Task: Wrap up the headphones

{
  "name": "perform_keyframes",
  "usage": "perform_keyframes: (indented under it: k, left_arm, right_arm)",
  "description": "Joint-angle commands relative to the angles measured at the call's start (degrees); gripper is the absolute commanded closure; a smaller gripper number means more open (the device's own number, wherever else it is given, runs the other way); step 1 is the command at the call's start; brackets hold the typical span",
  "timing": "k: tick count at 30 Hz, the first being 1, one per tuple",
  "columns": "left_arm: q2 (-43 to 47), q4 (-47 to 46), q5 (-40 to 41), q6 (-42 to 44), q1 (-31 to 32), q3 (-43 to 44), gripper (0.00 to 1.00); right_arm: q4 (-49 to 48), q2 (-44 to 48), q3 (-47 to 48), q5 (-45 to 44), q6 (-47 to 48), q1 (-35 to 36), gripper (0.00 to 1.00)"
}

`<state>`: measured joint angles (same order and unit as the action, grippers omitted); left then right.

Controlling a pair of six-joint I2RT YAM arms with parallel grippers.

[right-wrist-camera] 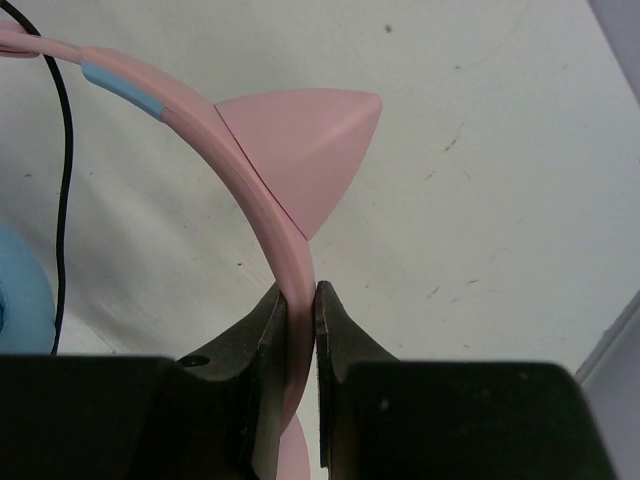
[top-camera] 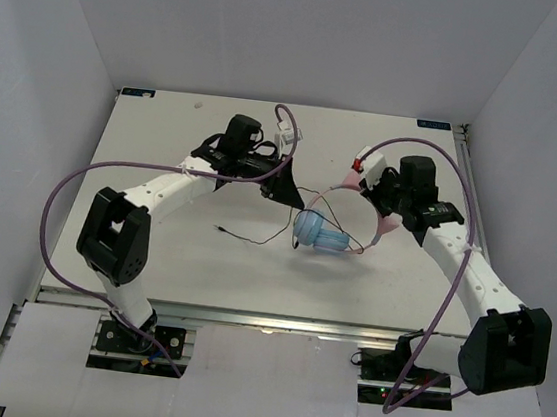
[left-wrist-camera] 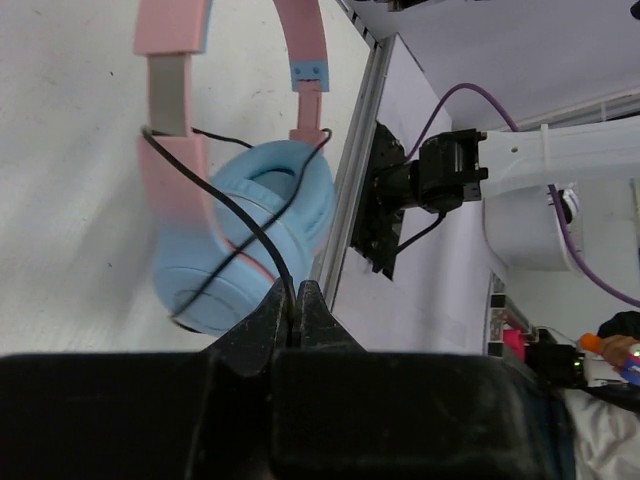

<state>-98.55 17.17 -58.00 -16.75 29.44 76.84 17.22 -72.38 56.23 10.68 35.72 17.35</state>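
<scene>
right tool (right-wrist-camera: 297, 292) clamps the headband (right-wrist-camera: 245, 165), left tool (left-wrist-camera: 297, 292) pinches the cord (left-wrist-camera: 228, 207); you should wind it taut around the earcups (left-wrist-camera: 300, 215).

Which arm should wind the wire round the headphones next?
Probably left: the left pincer pinches the black cord, while the right pincer clamps the pink headband, seemingly steadying it.
</scene>
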Motion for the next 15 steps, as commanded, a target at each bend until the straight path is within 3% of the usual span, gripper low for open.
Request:
perform_keyframes:
  k: [1, 10, 15]
  left_arm:
    - [-0.8, 2.2, -1.8, -8.0, 1.3, 3.1, 0.97]
    - [-3.8, -5.5, 6.2, -24.0, 4.4, 6.8, 0.88]
    - [-2.8, -6.6, 16.1, -27.1, 7.8, 6.9, 0.78]
  right_arm:
    - [-14.3, 1.7, -1.1, -14.1, -6.0, 3.7, 0.92]
    - [-25.7, -3.9, -1.0, -36.6, -20.3, 12.6, 0.92]
    - [-23.5, -7.6, 2.5, -33.8, -31.0, 12.5, 0.92]
